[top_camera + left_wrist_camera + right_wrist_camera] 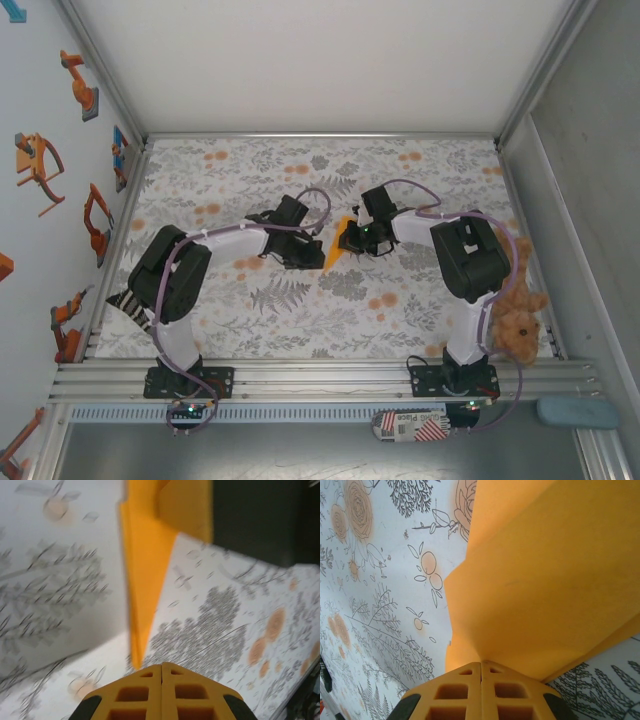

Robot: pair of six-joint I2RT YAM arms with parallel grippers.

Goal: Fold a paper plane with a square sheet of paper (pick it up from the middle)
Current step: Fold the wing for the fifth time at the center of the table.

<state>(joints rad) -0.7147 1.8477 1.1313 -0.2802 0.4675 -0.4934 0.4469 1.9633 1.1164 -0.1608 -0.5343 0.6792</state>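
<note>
Both arms meet over the middle of the table (250,170), about midway between its left and right edges. There the right gripper (481,664) has its 2 fingers clamped on the paper (545,580), a folded orange sheet fanning out from the tips. Facing it, the left gripper (161,666) has its 2 fingers pressed tight together on nothing, and the paper's narrow point hangs just beside them.
</note>
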